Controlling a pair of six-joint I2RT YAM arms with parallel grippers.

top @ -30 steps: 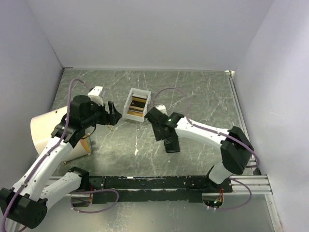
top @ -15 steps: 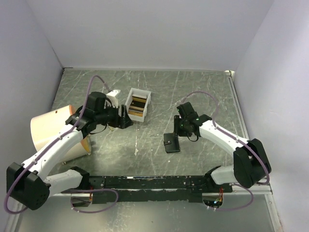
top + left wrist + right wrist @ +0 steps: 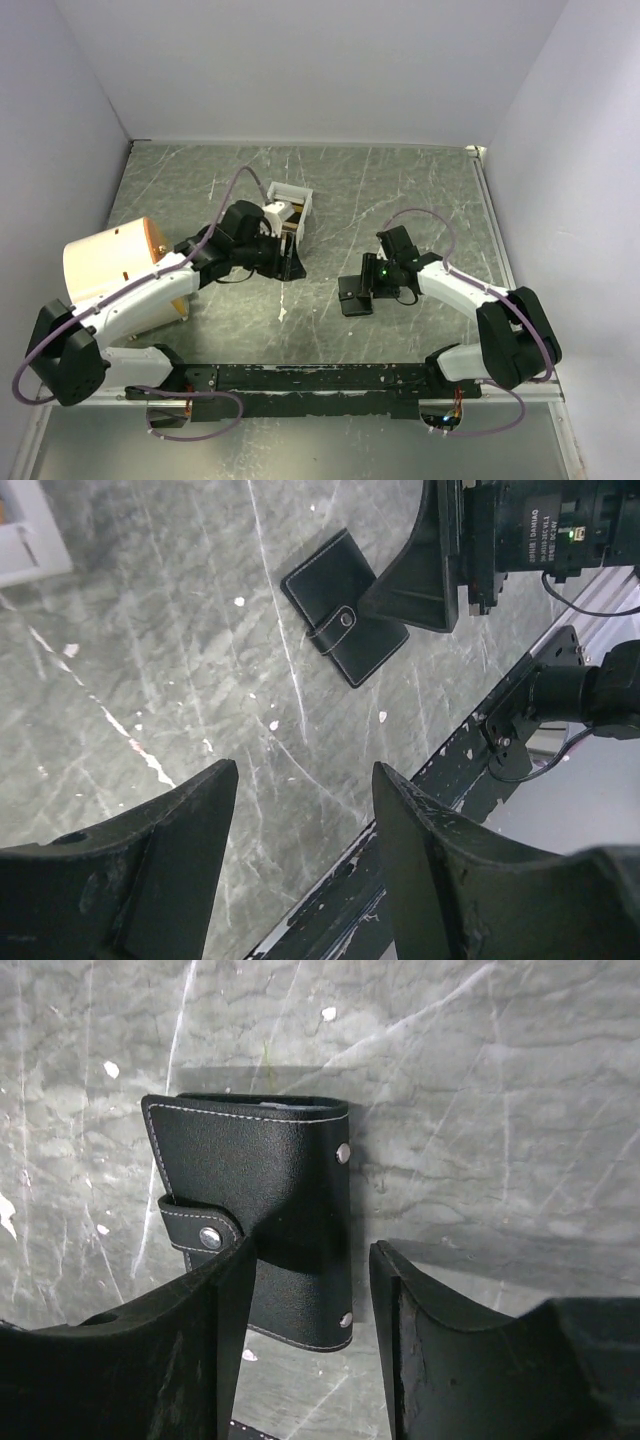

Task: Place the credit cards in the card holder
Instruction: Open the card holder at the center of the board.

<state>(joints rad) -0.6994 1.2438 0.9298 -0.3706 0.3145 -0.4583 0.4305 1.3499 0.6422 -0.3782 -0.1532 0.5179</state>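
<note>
My left gripper [image 3: 300, 775] reaches forward, jaws apart with nothing between them; my right gripper [image 3: 310, 1260] points downward, jaws apart.

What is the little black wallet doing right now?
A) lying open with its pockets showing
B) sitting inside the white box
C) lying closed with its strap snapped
C: the card holder lies flat on the table, folded shut, with its strap snapped over the edge.

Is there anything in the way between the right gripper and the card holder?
Nothing visible does. The right gripper hangs over the card holder, jaws open, nothing between them. The holder itself lies closed, its strap snapped shut.
</note>
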